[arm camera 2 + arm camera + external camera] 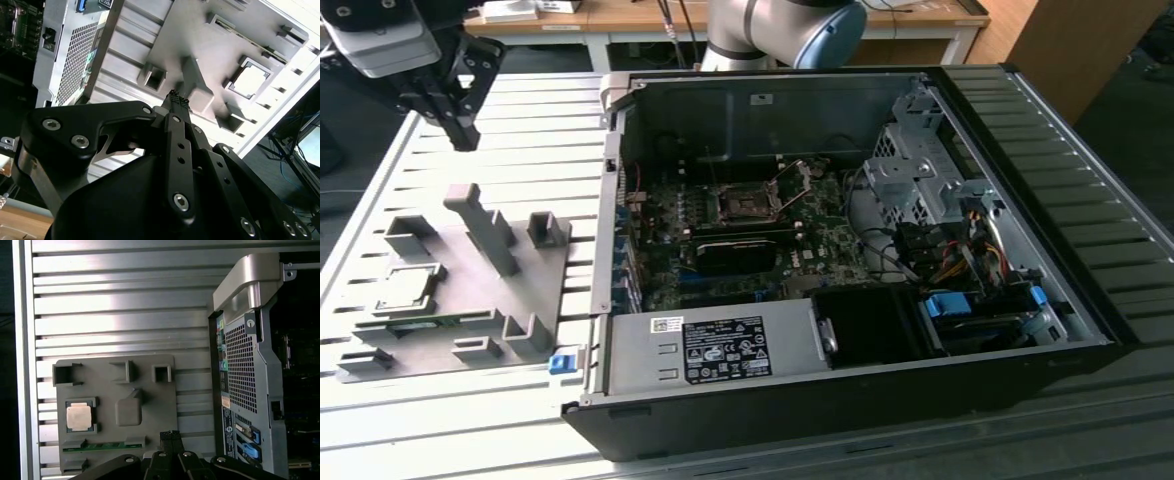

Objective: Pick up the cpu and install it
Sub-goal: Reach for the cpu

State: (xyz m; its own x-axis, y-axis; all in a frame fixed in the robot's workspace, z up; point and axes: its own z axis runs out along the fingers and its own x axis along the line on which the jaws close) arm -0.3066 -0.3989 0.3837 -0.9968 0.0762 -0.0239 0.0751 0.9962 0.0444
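The cpu (pixel 406 286), a small square chip with a silvery top, lies flat in a recess of the grey fixture plate (pixel 520 300) on the exterior view's left. It also appears in both wrist views (pixel 79 416) (pixel 248 80). My gripper (pixel 463 138) hangs high above the far end of that plate, well clear of the cpu, with its black fingers pressed together and nothing between them. The fingertips (pixel 170 435) (pixel 176 102) meet in both wrist views. The dark motherboard socket (pixel 744 205) sits inside the open computer case (pixel 854 78).
A long green circuit strip (pixel 105 445) lies in a slot beside the cpu. Upright grey posts (pixel 487 225) rise from the fixture plate. The case holds a grey power-supply box (pixel 707 350), a drive cage (pixel 914 165) and cables. All rest on a ribbed metal table (pixel 520 110).
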